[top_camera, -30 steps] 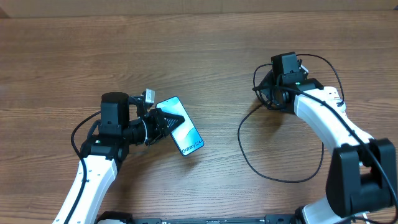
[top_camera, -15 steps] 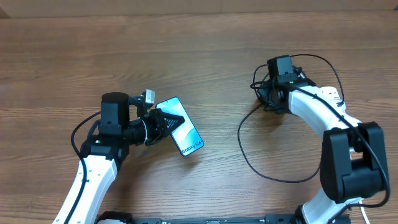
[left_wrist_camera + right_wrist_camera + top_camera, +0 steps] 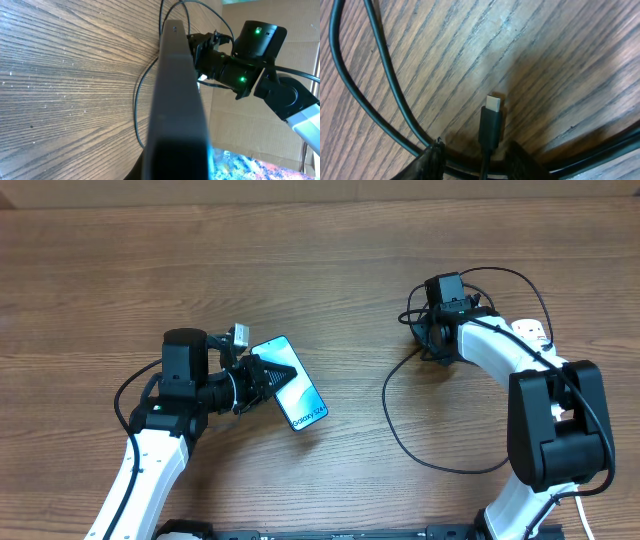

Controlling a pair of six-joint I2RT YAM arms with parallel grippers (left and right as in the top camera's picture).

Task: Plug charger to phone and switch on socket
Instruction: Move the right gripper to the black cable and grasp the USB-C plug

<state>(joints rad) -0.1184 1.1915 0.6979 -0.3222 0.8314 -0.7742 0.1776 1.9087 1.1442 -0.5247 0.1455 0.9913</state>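
My left gripper point(image 3: 262, 375) is shut on one end of the phone point(image 3: 293, 383), holding it tilted above the table with its blue-teal screen facing up. In the left wrist view the phone point(image 3: 179, 100) is seen edge-on. The charger point(image 3: 400, 430) lies in loose black loops on the wood at the right. Its connector tip point(image 3: 491, 120) rests flat on the table between the fingers of my right gripper point(image 3: 477, 148). The fingers point(image 3: 434, 159) stand either side of it with small gaps, so the gripper is open. The socket point(image 3: 530, 330) shows only as a white bit beside my right forearm.
The wooden table point(image 3: 330, 260) runs to a cardboard wall at the back. Two strands of the black cable point(image 3: 380, 75) cross the wood just left of the right gripper. My right arm point(image 3: 250, 55) shows in the left wrist view beyond the phone.
My right gripper has come down over the connector and its fingers have narrowed around it. The left arm and the phone have not moved.
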